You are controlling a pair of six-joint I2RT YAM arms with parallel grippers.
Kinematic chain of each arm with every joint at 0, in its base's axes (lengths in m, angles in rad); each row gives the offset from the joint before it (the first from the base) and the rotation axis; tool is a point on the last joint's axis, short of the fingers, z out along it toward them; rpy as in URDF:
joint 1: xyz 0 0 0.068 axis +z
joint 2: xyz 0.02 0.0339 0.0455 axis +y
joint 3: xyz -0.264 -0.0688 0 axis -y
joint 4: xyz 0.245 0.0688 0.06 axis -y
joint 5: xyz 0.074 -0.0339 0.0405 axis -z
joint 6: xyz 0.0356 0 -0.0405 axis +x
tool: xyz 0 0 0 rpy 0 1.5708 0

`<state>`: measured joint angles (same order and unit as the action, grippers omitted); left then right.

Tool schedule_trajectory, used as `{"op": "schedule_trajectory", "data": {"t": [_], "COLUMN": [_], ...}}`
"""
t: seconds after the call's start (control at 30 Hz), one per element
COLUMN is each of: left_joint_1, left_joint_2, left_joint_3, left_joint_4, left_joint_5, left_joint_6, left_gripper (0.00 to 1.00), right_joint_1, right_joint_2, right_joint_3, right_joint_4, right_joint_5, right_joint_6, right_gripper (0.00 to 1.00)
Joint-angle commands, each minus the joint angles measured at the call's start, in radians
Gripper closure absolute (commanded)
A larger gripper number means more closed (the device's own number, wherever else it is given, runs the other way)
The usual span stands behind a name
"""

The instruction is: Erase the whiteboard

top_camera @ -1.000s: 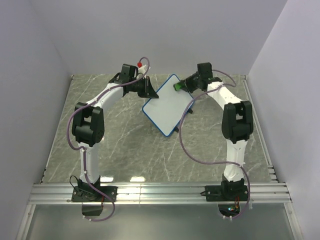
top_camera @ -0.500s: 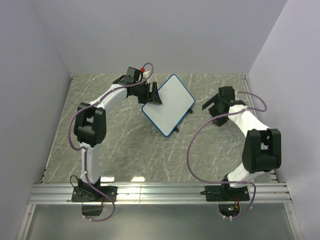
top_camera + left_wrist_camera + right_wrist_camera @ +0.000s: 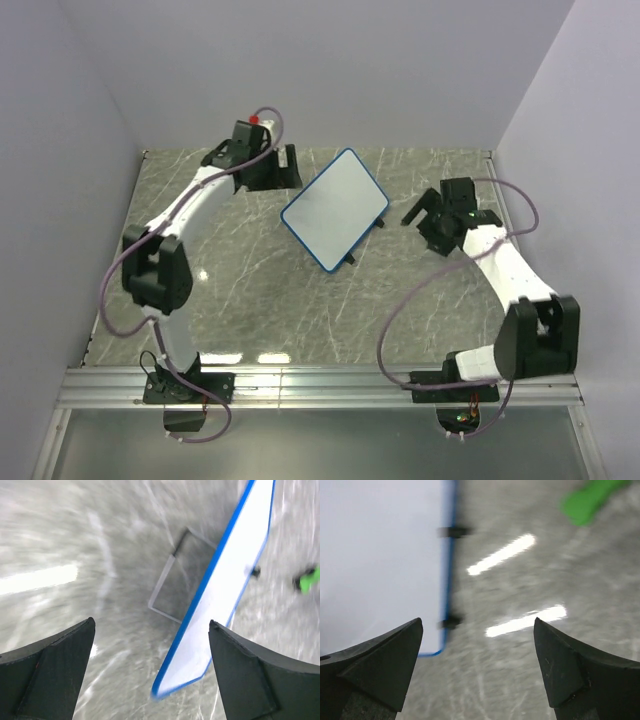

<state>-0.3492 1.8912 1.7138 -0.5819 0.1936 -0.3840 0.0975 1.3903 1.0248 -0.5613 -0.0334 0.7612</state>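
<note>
Blue-frame whiteboard (image 3: 335,210): mid-table, propped tilted on a thin wire stand, face up toward the overhead cam. Sits between the 2 arms.
Long axis: diagonal, near-left to far-right in overhead view; corners point at far wall and at arm bases.
Face: reads plain white in all 3 views, no marks I can make out (wrist views blurred).
Left gripper (image 3: 289,168): fingers spread wide, nothing between them. Just beside board's far-left long edge, not touching. Wrist cam sees board nearly edge-on, ahead and to the right of the gap.
Right gripper (image 3: 420,208): fingers also wide apart, empty. Off board's right corner, w/ bare table (image 3: 230,290) between. Wrist cam has board's footed edge to the left of the gap.
Green eraser (image 3: 592,497): lies on table on the right arm's side, ahead-right of its fingers; for the left wrist cam it's beyond the board. Not made out from overhead.
Nearer arm: left is closer to board, right is closer to eraser.
Judgement: board looks wiped, task prob. at or near its end. If another pass is needed, right arm has the clear line to eraser, then strokes along the diagonal.
</note>
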Motion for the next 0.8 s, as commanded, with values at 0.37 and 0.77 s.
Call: {"op": "schedule_trajectory", "data": {"t": [0.37,0.77], "left_joint_1": [0.059,0.021], "left_joint_2": [-0.486,-0.676], "left_joint_3": [-0.261,-0.459], "left_joint_4": [-0.008,-0.081], "left_joint_5": [-0.514,-0.499], "left_joint_6": [-0.150,-0.234], "left_gripper": [0.01,0.02], "right_joint_1": [0.071,0.154], "right_joint_2": [-0.313,-0.533], "right_joint_3": [0.218,-0.008], "right_joint_4": [-0.040,-0.034], "right_joint_5": [-0.123,-0.047], "right_joint_6": [0.055,-0.005], "right_gripper": [0.00,0.00]}}
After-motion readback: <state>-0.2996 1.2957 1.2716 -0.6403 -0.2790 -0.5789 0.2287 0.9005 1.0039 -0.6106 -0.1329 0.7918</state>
